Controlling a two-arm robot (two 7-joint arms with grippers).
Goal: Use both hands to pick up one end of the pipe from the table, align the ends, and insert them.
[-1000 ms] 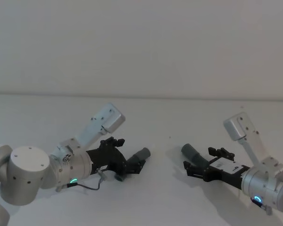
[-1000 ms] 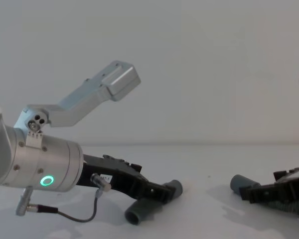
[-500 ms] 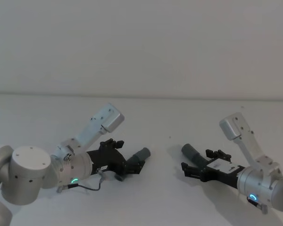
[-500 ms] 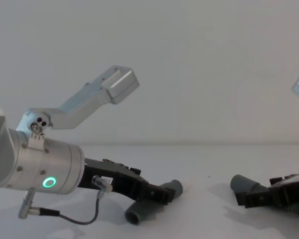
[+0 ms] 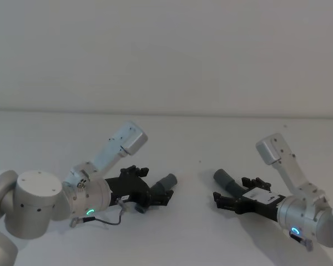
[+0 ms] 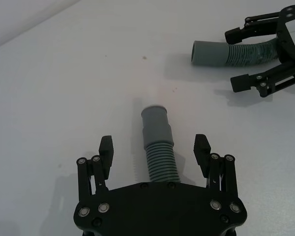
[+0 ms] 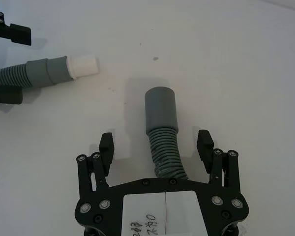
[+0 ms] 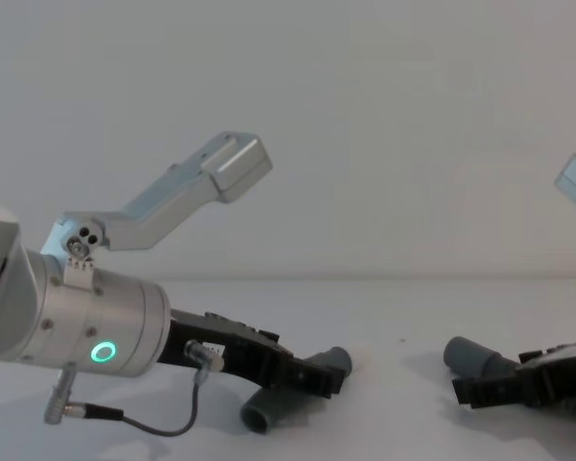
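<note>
1. the desk [image 5: 200, 238] is a plain white surface carrying both pipe pieces.
2. the left gripper [image 6: 154, 143] sits low over the desk's left half, fingers spread either side of the short piece [image 6: 156, 130], not touching it.
3. the right gripper [image 7: 156, 139] sits low over the desk's right half, fingers spread around the hose [image 7: 164, 152], clear of it.
4. the collar [image 7: 54, 71] with its white tip [image 7: 83, 66] and the hose's cuff [image 7: 160, 110] point toward the desk's middle, well apart.
</note>
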